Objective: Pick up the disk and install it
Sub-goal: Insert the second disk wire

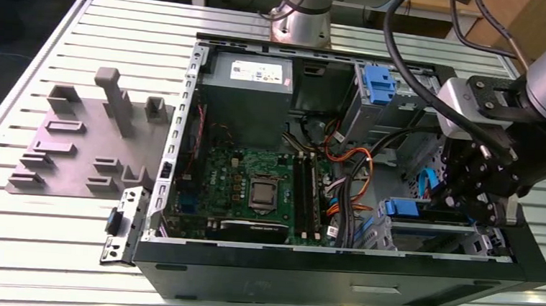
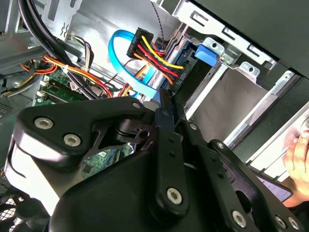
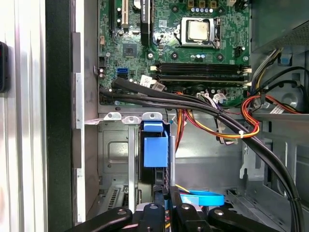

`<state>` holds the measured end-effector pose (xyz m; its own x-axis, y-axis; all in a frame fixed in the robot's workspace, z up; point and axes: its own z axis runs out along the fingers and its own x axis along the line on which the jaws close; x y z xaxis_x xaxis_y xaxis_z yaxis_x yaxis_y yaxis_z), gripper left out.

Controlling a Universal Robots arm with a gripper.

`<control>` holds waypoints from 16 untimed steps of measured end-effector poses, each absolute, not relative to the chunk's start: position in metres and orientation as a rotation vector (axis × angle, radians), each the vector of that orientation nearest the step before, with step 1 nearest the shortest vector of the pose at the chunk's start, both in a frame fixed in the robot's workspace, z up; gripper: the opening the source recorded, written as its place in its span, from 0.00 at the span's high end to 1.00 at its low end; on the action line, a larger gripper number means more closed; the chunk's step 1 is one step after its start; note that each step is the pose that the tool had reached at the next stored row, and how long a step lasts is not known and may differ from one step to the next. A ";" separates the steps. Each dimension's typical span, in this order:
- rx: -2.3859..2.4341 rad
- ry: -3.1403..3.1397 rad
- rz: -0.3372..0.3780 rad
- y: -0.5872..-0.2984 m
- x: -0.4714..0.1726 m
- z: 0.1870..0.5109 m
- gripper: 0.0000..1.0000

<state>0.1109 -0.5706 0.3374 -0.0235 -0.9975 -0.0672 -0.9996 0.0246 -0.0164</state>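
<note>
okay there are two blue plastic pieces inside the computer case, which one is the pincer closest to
The blue carrier in the drive bay, right beside the pincer. The other blue bracket sits far off, next to the power supply.

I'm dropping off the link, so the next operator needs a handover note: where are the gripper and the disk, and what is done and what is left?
Gripper: down inside the open computer case, right at the disk; grip cannot be told.
Disk: already off the table, standing edge-on in the metal drive bay beside the motherboard, blue carrier tab towards the board.
Done: pickup and carry to the bay.
Left: seating is unconfirmed; the pictures do not show whether it is fully home.
Caution: a person's hand is by the case edge in the second wrist view.
</note>
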 end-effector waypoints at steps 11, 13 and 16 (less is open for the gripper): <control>-2.153 2.205 0.054 -0.571 0.112 0.335 0.84; -2.153 2.205 0.054 -0.571 0.112 0.334 0.84; -2.153 2.205 0.054 -0.571 0.112 0.333 0.84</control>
